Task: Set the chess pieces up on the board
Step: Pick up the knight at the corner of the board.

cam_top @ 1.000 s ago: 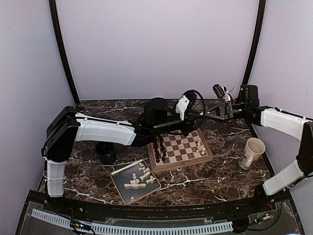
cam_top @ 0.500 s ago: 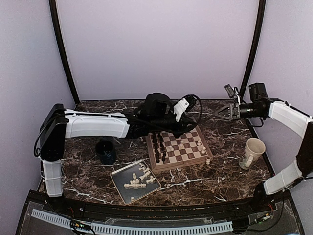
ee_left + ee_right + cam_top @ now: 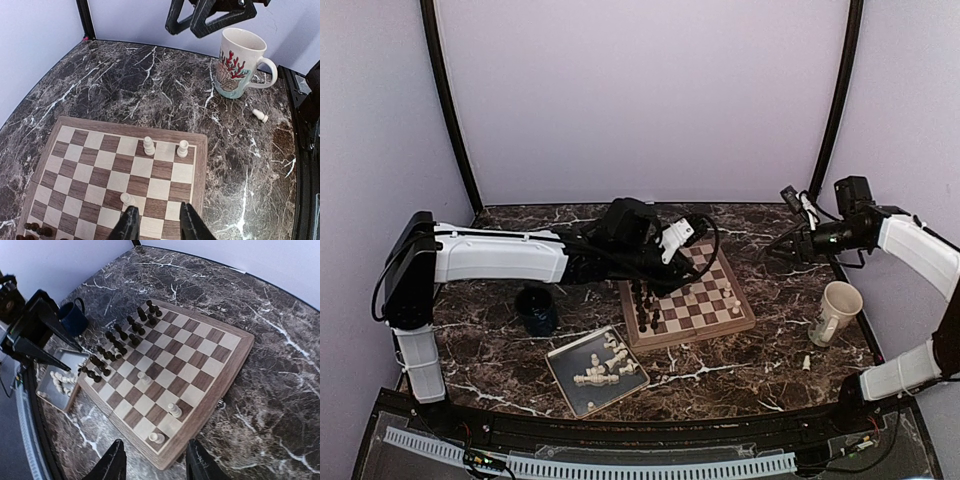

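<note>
Cream-white pawn (image 3: 807, 362) lying on its side on the counter (image 3: 740, 375) at four o'clock off the board (image 3: 692, 337), by the mug (image 3: 838, 310), nearer the right fingers (image 3: 114, 465), part-open and empty, while the left fingers (image 3: 129, 227) hang part-open, empty, over the board.

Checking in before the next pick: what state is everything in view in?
left gripper: open, empty
right gripper: open, empty
board: flat on the table
dark pieces: upright, two rows on the board
white pieces on the board: three, upright
tray: flat, holding loose white pieces lying jumbled
stray white piece: on its side on the table near the cream mug
cream mug: upright
blue mug: upright
</note>
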`<action>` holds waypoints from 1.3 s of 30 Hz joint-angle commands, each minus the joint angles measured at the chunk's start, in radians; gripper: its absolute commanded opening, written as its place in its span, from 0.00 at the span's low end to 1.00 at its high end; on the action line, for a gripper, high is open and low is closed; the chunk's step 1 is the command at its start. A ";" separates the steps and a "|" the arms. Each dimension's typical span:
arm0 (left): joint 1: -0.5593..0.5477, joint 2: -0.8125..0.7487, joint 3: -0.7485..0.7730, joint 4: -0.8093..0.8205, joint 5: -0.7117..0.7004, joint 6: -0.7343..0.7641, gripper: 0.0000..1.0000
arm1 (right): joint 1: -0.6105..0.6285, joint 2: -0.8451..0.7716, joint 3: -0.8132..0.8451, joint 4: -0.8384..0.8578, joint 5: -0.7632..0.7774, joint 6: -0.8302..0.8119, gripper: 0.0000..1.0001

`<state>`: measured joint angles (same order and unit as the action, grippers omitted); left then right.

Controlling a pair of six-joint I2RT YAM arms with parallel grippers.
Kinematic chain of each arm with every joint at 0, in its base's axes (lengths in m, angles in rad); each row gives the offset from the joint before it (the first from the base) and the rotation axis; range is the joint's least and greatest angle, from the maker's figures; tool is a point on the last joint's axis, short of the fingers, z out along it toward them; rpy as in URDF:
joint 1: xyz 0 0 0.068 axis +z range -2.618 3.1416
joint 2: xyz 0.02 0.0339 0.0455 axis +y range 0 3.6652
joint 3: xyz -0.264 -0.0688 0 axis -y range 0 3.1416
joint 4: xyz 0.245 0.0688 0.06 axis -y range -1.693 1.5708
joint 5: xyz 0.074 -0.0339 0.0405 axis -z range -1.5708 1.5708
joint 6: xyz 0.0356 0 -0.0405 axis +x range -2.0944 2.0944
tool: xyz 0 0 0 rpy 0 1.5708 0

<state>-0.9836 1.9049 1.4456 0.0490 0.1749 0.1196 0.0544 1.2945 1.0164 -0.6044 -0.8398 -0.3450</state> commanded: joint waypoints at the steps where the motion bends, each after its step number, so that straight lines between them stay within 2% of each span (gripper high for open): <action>1: -0.001 -0.086 -0.040 -0.021 0.042 -0.003 0.33 | 0.010 -0.055 -0.013 -0.113 0.144 -0.219 0.41; 6: 0.000 -0.129 -0.083 -0.034 0.004 0.008 0.39 | 0.047 -0.052 -0.012 -0.232 0.252 -0.360 0.40; 12: 0.029 -0.189 -0.162 -0.066 -0.082 -0.015 0.46 | 0.157 -0.035 -0.031 -0.233 0.365 -0.364 0.38; 18: 0.081 -0.268 -0.282 0.000 -0.080 -0.076 0.47 | 0.162 0.007 0.045 -0.313 0.423 -0.383 0.35; 24: 0.085 -0.298 -0.315 0.024 -0.091 -0.069 0.48 | 0.135 -0.016 0.108 -0.334 0.473 -0.377 0.35; 27: 0.085 -0.304 -0.318 0.025 -0.089 -0.077 0.49 | 0.067 -0.006 0.172 -0.353 0.469 -0.340 0.37; 32: 0.086 -0.311 -0.321 0.020 -0.073 -0.096 0.49 | -0.119 -0.010 0.205 -0.384 0.481 -0.305 0.40; 39: 0.086 -0.312 -0.314 0.009 -0.091 -0.111 0.50 | -0.507 -0.068 0.185 -0.442 0.604 -0.326 0.40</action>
<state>-0.8951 1.6402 1.1370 0.0544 0.0887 0.0326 -0.3042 1.2732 1.2037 -0.9836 -0.3191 -0.6647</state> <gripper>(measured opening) 0.499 0.390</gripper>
